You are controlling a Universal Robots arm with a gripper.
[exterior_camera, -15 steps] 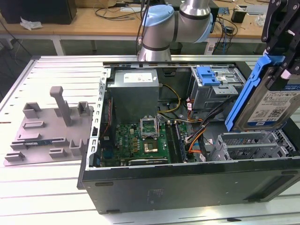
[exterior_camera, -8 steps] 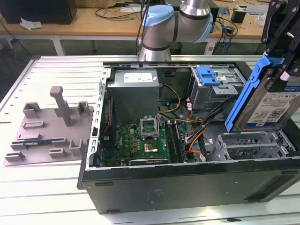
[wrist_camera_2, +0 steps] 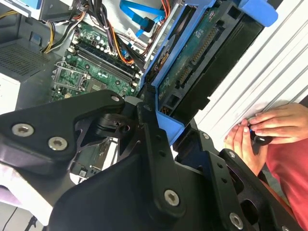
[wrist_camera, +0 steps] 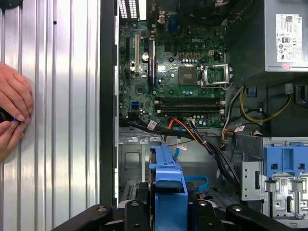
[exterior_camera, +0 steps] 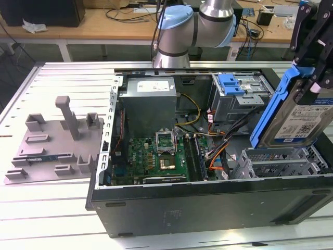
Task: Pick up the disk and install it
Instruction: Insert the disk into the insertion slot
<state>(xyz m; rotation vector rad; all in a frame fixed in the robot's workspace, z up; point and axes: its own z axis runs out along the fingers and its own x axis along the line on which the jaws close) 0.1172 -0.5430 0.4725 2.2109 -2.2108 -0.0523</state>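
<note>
Black linkage arms of my gripper (wrist_camera: 168, 211) sit closest to the lens in both wrist views. Its two fingers are clamped on the flat silver metal disk (exterior_camera: 301, 117), one on each side of its blue plastic carrier frame. I hold the disk tilted over the silver metal drive cage (exterior_camera: 281, 161), at the exterior view's right end of the open black computer case (exterior_camera: 208, 208). Inside the case lie the green motherboard (exterior_camera: 156, 153), the grey metal power-supply box (exterior_camera: 151, 104) and a blue plastic caddy (exterior_camera: 231, 83) seated in a metal bay. Outside the case wall, a person's hands (wrist_camera: 14, 98) rest on the ribbed metal table (wrist_camera: 62, 144). A grey moulded fixture tray (exterior_camera: 57, 140) lies on the table at the exterior view's left, just beside the case.
</note>
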